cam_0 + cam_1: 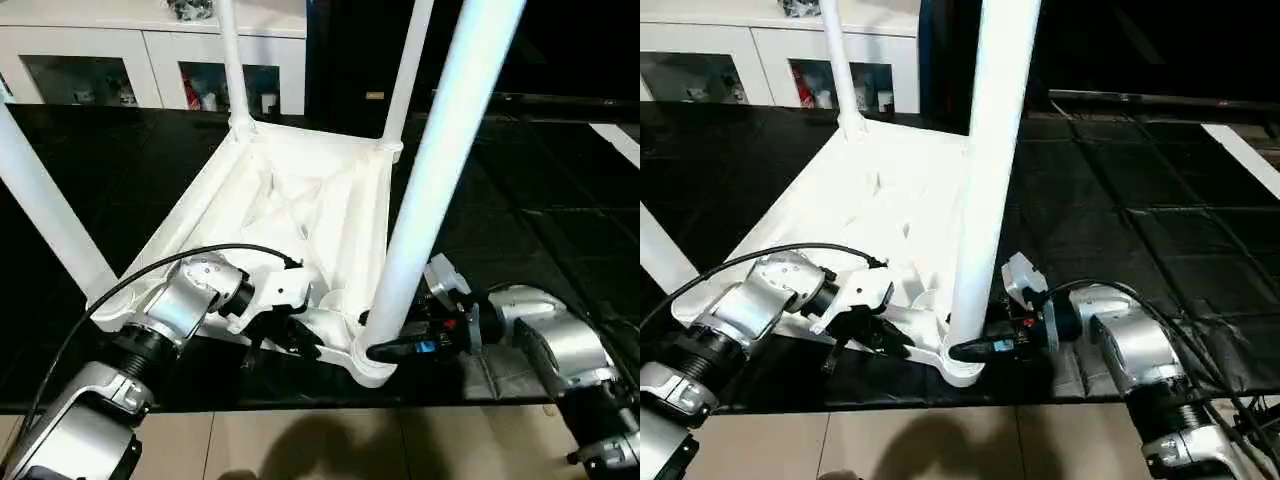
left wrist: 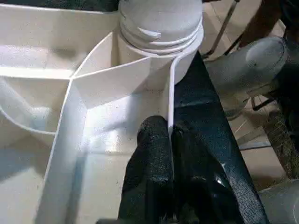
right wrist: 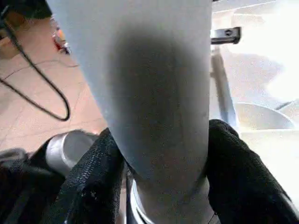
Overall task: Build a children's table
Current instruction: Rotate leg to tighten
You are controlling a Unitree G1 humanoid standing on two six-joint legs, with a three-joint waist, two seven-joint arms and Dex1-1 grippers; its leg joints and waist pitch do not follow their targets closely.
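Right wrist view: right end effector (image 3: 161, 186) clamps leg (image 3: 154, 93); left end effector (image 2: 170, 154) pinches rim (image 2: 171, 100).

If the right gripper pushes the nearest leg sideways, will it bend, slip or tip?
The nearest leg looks like a stiff, smooth tube, so the fingers might slip on it. It stands in a corner socket of the tabletop, whose rim the left gripper pinches, so tipping seems unlikely.
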